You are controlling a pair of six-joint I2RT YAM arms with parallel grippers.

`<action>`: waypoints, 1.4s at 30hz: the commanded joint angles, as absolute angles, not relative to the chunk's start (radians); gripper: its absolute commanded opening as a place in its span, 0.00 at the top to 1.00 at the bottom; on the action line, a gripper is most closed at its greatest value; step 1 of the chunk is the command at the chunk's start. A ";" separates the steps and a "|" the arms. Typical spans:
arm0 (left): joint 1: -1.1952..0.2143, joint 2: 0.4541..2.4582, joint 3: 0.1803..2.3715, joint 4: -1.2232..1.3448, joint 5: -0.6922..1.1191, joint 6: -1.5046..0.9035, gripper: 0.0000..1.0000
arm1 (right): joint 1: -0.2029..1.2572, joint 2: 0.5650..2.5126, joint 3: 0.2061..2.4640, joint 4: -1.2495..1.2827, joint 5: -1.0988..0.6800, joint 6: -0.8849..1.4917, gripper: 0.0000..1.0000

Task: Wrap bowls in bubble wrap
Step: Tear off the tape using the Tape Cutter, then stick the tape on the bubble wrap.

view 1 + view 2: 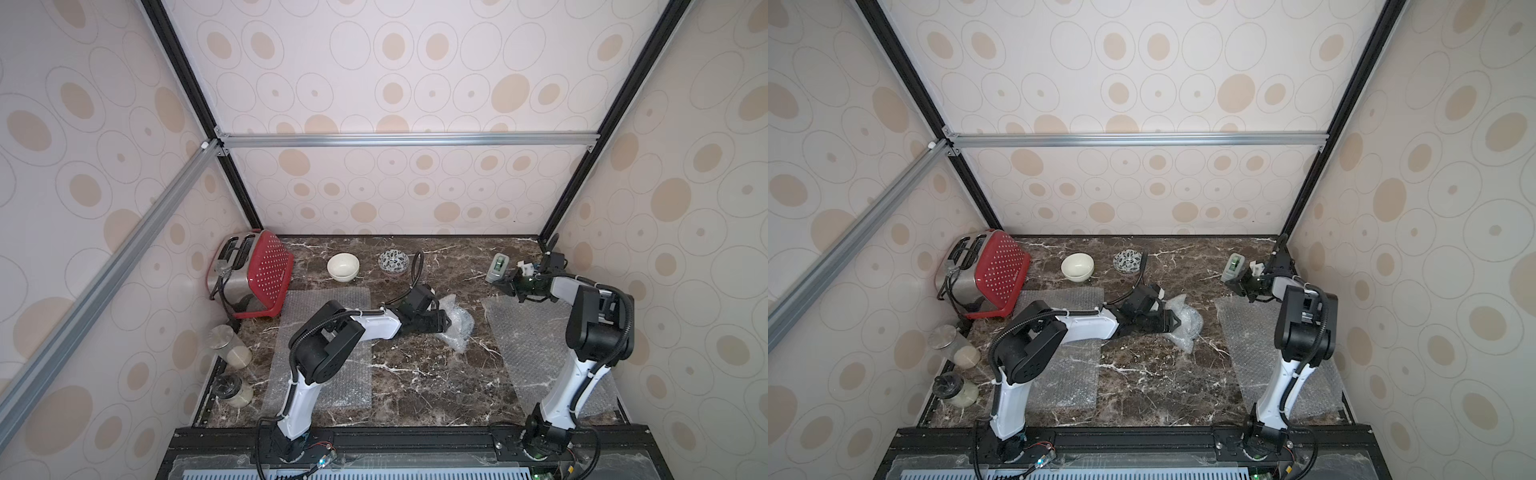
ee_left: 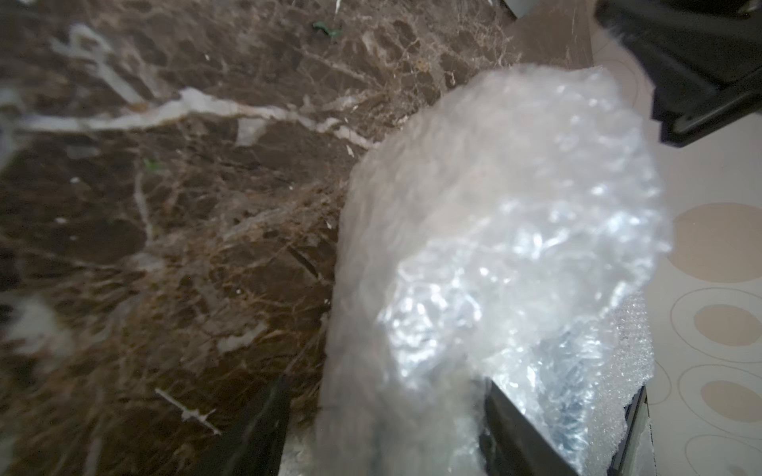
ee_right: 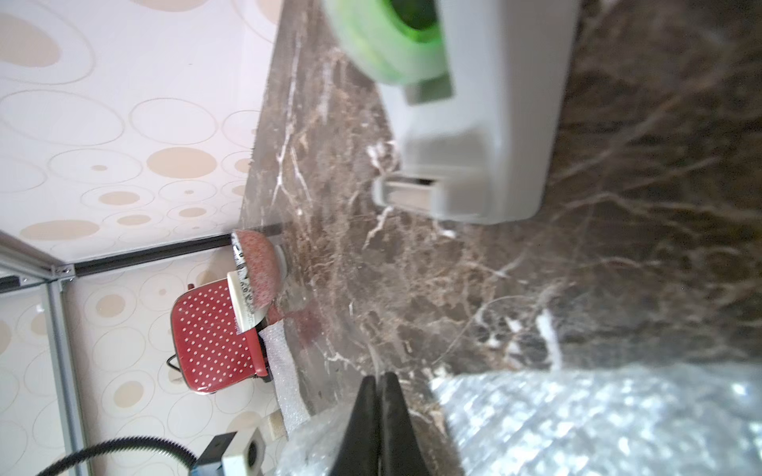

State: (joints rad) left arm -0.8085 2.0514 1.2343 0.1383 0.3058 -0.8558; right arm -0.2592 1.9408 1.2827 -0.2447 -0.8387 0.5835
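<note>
At the middle of the marble table my left gripper is part open around a crumpled bundle of bubble wrap, one finger on each side of it. What the bundle holds is hidden. A plain cream bowl and a leaf-patterned bowl stand bare near the back edge. My right gripper is shut on nothing at the far right, just above the back edge of a flat bubble wrap sheet. Another flat sheet lies under my left arm.
A grey tape dispenser with a green roll stands just beyond my right gripper. A red and steel toaster fills the back left corner. Two glass jars stand along the left edge.
</note>
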 commanded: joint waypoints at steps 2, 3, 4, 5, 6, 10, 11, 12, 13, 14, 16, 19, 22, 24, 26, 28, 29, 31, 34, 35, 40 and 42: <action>-0.804 2.055 1.221 0.078 0.303 -0.856 0.32 | -0.256 1.877 1.307 -0.343 -0.894 0.538 0.93; -0.805 2.054 1.221 0.079 0.302 -0.856 0.32 | -0.256 1.869 1.309 -0.356 -0.890 0.535 0.93; -0.804 2.054 1.220 0.079 0.302 -0.856 0.32 | -0.256 1.862 1.313 -0.368 -0.893 0.534 0.93; -0.805 2.054 1.220 0.080 0.304 -0.856 0.32 | -0.255 1.854 1.311 -0.367 -0.903 0.537 0.93; -0.804 2.055 1.219 0.080 0.305 -0.856 0.32 | -0.252 1.842 1.307 -0.365 -0.918 0.546 0.93; -0.802 2.058 1.221 0.078 0.311 -0.848 0.32 | -0.220 1.783 1.307 -0.426 -0.952 0.514 0.93; -0.800 2.059 1.222 0.077 0.312 -0.845 0.32 | -0.210 1.770 1.307 -0.453 -0.959 0.497 0.93; -0.797 2.059 1.221 0.077 0.313 -0.844 0.32 | -0.199 1.755 1.301 -0.484 -0.969 0.475 0.92; -0.792 2.059 1.220 0.075 0.314 -0.839 0.32 | -0.186 1.739 1.292 -0.511 -0.985 0.456 0.92; -0.790 2.059 1.220 0.072 0.313 -0.835 0.32 | -0.175 1.725 1.283 -0.534 -0.994 0.442 0.93; -0.785 2.057 1.218 0.060 0.310 -0.821 0.32 | -0.137 1.688 1.262 -0.594 -0.997 0.405 0.92; -0.781 2.059 1.222 0.051 0.313 -0.807 0.32 | -0.063 1.640 1.239 -0.691 -0.994 0.349 0.92; -0.781 2.065 1.230 0.049 0.322 -0.801 0.32 | 0.005 1.596 1.211 -0.789 -0.976 0.306 0.92; -0.781 2.068 1.231 0.049 0.324 -0.801 0.32 | 0.039 1.568 1.178 -0.824 -0.978 0.299 0.92; -0.781 2.068 1.233 0.053 0.324 -0.800 0.32 | 0.066 1.546 1.158 -0.883 -0.956 0.268 0.92; -0.781 2.069 1.233 0.060 0.325 -0.801 0.32 | 0.073 1.542 1.127 -0.910 -0.951 0.246 0.91; -0.781 2.070 1.234 0.062 0.325 -0.802 0.32 | 0.072 1.551 1.117 -0.923 -0.946 0.228 0.91; -0.781 2.074 1.235 0.067 0.329 -0.803 0.32 | 0.076 1.587 1.124 -0.959 -0.911 0.203 0.91; -0.781 2.080 1.239 0.068 0.340 -0.795 0.32 | 0.116 1.628 1.145 -0.944 -0.910 0.209 0.91; -0.781 2.079 1.240 0.066 0.341 -0.791 0.32 | 0.129 1.641 1.155 -0.947 -0.908 0.208 0.91; -0.780 2.072 1.233 0.064 0.334 -0.785 0.32 | 0.153 1.695 1.187 -0.973 -0.924 0.178 0.91; -0.780 2.074 1.237 0.068 0.339 -0.787 0.32 | 0.154 1.721 1.190 -0.971 -0.913 0.173 0.91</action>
State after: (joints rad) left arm -0.7898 2.0518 1.2346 0.1337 0.3435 -0.8097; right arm 0.1539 1.6928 1.1671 -0.9318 -0.9192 0.2131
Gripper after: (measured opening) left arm 0.683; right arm 0.086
